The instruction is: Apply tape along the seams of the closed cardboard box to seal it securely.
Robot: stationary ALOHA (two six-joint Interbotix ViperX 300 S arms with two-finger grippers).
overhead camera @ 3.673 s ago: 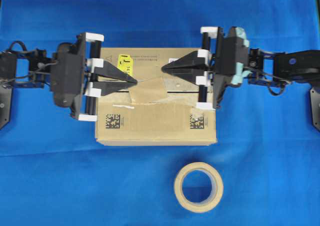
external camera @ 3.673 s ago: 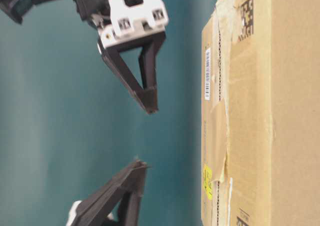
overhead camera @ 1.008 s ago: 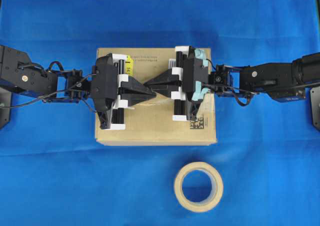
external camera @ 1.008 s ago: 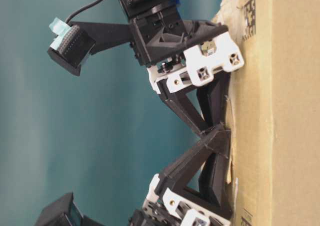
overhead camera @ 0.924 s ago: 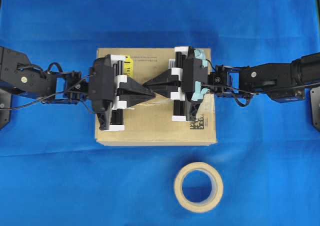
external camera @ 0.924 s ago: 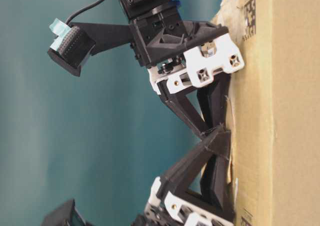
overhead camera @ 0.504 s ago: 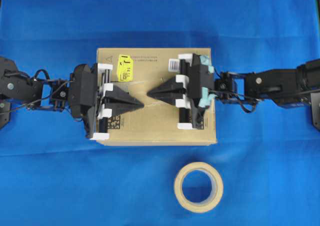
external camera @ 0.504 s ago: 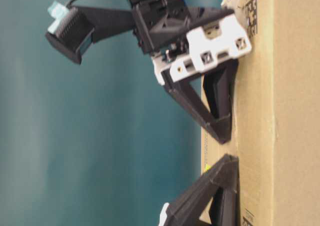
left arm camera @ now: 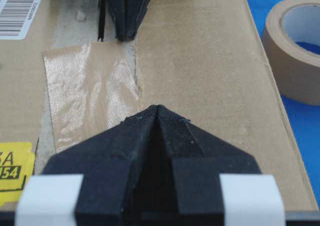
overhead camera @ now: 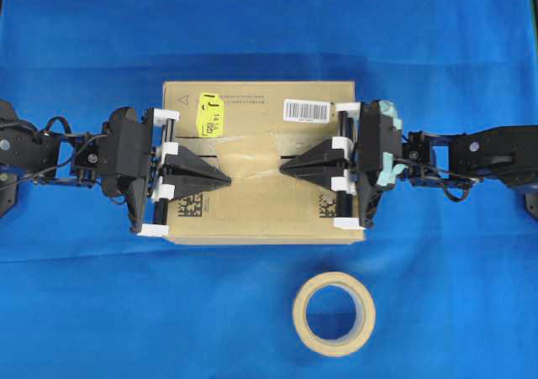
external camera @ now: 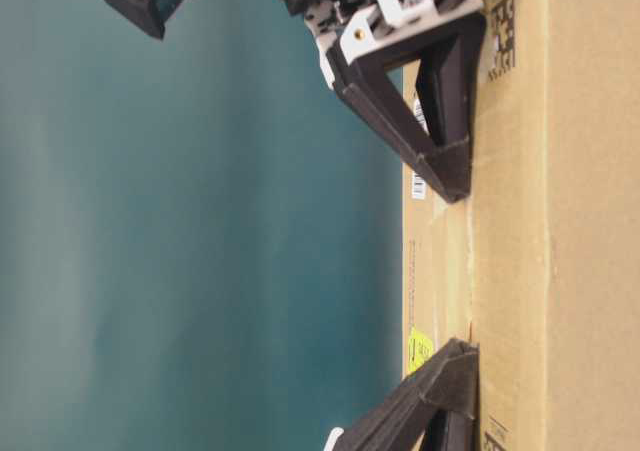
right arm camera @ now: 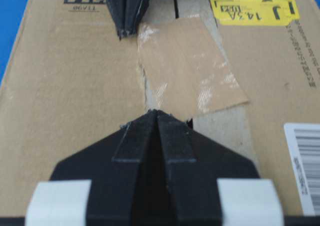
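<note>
tape (overhead camera: 252,154) spans seams (overhead camera: 290,155) between closed pincers.

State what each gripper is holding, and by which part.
Nothing is held. The left gripper and right gripper are both shut, empty, tips at opposite ends of the tape on the cardboard box.

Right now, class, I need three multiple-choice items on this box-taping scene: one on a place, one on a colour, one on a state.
1. Where is the tape roll?
A. on the box
B. on the blue cloth beside the box
C. in a gripper

2. What colour is the sticker?
A. yellow
B. red
C. green

3. How are the jaws of both grippers?
A. wide open
B. shut
C. hidden

Key: B, it lies clear of the cardboard box; A, plainly yellow; B, left gripper and right gripper each taper to a closed point beside the tape.
</note>
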